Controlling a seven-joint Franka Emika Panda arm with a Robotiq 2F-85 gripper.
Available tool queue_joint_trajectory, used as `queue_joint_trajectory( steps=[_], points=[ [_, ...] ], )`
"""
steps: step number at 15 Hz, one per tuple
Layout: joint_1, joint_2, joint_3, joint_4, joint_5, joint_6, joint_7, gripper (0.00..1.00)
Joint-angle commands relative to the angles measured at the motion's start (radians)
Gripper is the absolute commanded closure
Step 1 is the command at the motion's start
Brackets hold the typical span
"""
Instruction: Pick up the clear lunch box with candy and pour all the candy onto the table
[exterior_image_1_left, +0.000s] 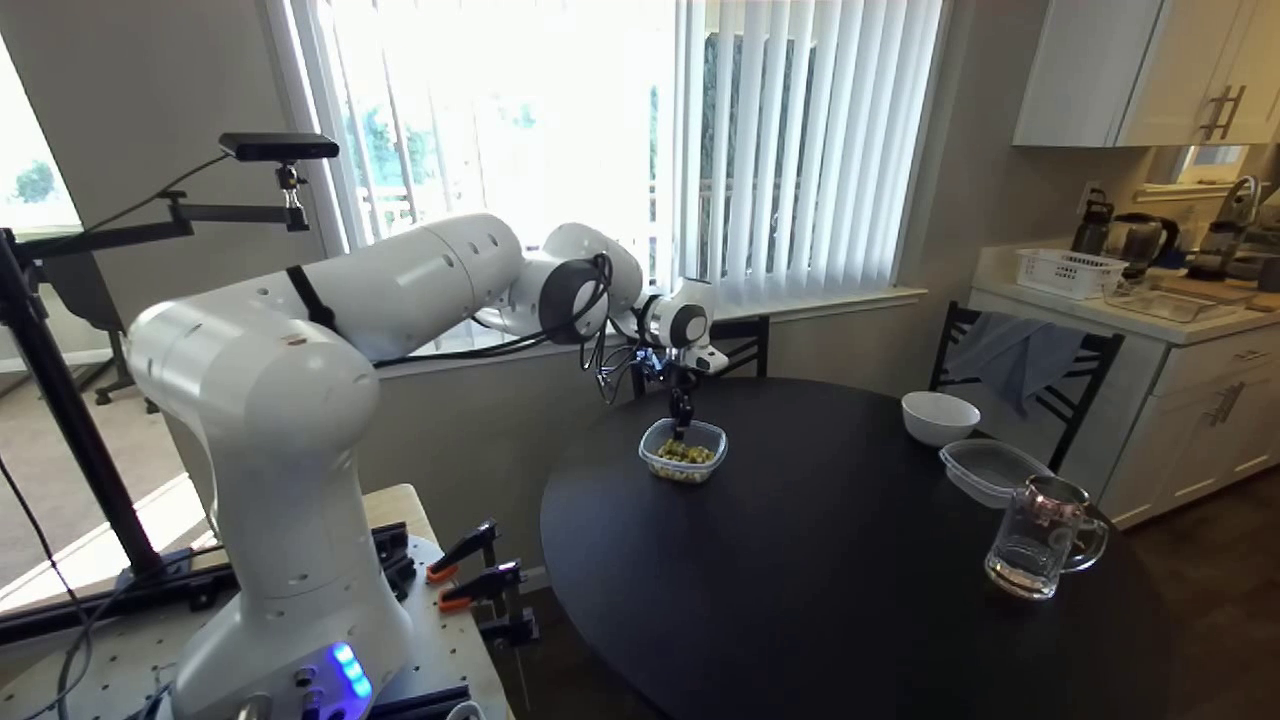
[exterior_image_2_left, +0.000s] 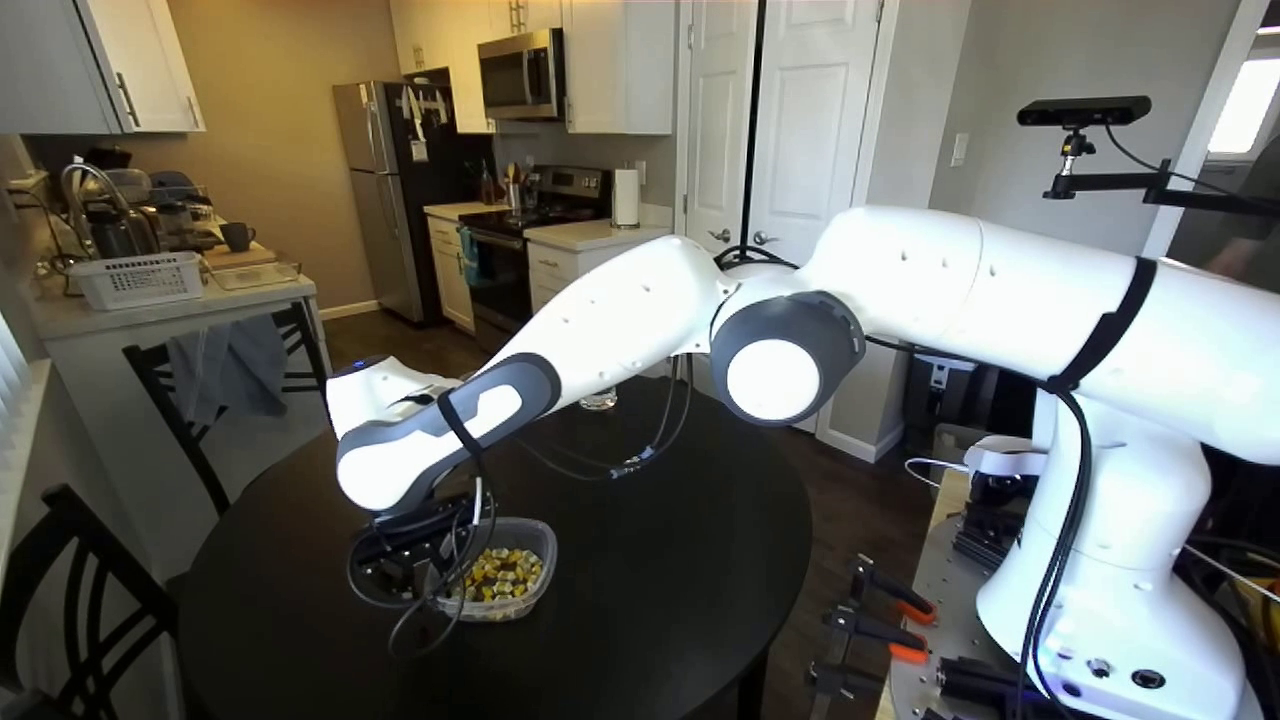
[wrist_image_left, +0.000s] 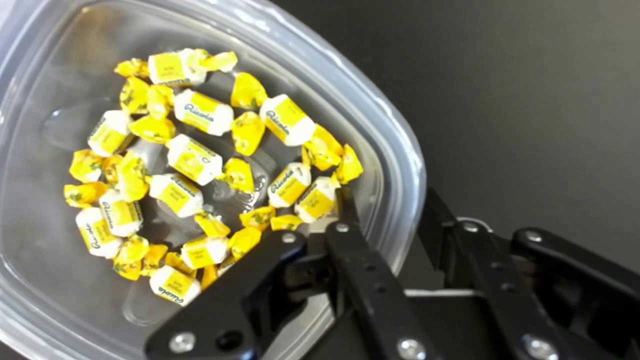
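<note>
The clear lunch box (exterior_image_1_left: 648, 440) stands upright on the dark round table (exterior_image_1_left: 820, 560), near its window side. It also shows in an exterior view (exterior_image_2_left: 546, 548) and fills much of the wrist view (wrist_image_left: 400, 145). The candy (wrist_image_left: 195, 160), yellow and white wrapped pieces, lies inside it; it also shows in both exterior views (exterior_image_1_left: 684, 453) (exterior_image_2_left: 508, 574). My gripper (wrist_image_left: 390, 207) points down at the box's edge, open. In the wrist view one finger is inside the box and one outside, with the rim between them and a gap visible beside the wall. Cables partly hide the gripper in an exterior view (exterior_image_2_left: 430, 580).
A white bowl (exterior_image_1_left: 938, 418), a shallow clear plastic container or lid (exterior_image_1_left: 990, 472) and a glass mug (exterior_image_1_left: 1035, 545) stand on the table's far side from the robot base. Black chairs (exterior_image_1_left: 1075, 390) (exterior_image_2_left: 80, 590) stand around the table. Loose cables (exterior_image_2_left: 645, 455) hang from the arm.
</note>
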Motion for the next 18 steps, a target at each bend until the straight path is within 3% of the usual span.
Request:
queue_joint_trajectory(
  steps=[1,2,4,9,18],
  points=[
    [0.007,-0.004,0.001,0.017,-0.001,-0.024,0.005,0.92],
    [0.008,-0.002,0.001,0.021,-0.001,-0.024,0.003,0.98],
    [0.011,-0.002,0.001,0.024,-0.001,-0.023,0.002,1.0],
    [-0.008,-0.028,0.039,0.014,0.023,-0.003,-0.053,0.99],
    [-0.169,-0.124,0.252,0.024,0.142,-0.166,-0.455,0.99]
  ],
)
